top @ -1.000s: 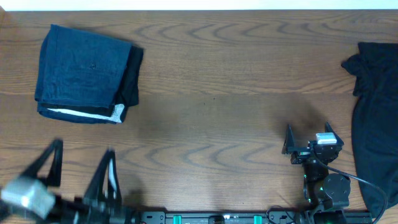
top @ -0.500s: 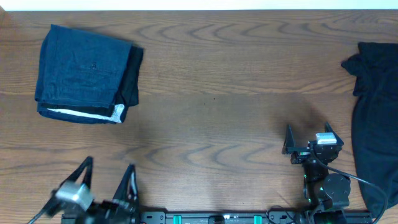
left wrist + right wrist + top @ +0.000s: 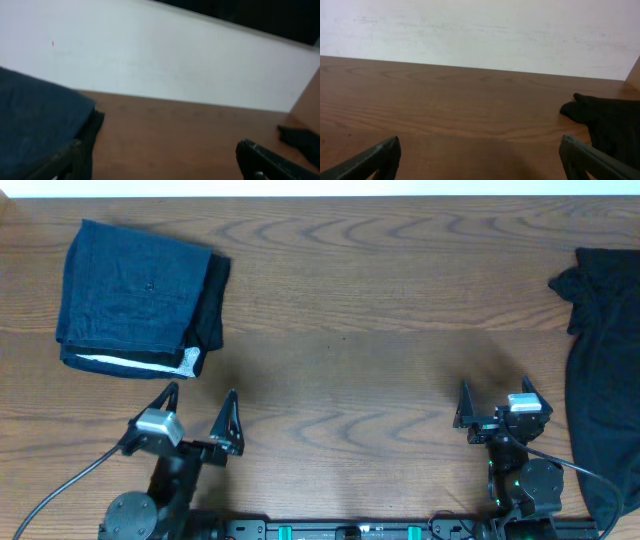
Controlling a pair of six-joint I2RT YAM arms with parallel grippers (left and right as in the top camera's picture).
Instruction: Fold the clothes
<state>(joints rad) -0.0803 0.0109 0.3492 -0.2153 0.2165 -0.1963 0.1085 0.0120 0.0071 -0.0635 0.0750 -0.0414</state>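
Landmark: brown wood-grain table (image 3: 340,330); both arms stand at its near edge.
Navy garment: folded navy-blue denim-like cloth piece (image 3: 130,290), a roughly square stack lying flat in the table's far-left corner.
Under it: a plain black cloth piece (image 3: 212,305) shows along the stack's right side, and a thin white edge (image 3: 130,362) along the side nearest the arms.
Unfolded garment: loose black cloth garment (image 3: 605,380), rumpled, lying along the table's right edge and running off the overhead view.
Left gripper (image 3: 202,392): released, its two fingers spread wide above the table's near-left part. It is on the near side of the navy stack and apart from it.
Left wrist view: the navy piece (image 3: 35,115) fills the lower left, with the black piece beside it. A dark fingertip (image 3: 270,160) shows at lower right, and the black garment (image 3: 300,137) is small at the table's far right.
Right gripper (image 3: 495,385): released, fingers wide apart above the table's near-right part. It is left of the black garment and not touching it.
Right wrist view: both fingers (image 3: 370,157) are low in the corners with table wood between them. The black garment (image 3: 610,122) lies ahead to the right.
Background: a white wall (image 3: 470,30) rises beyond the table's far edge.
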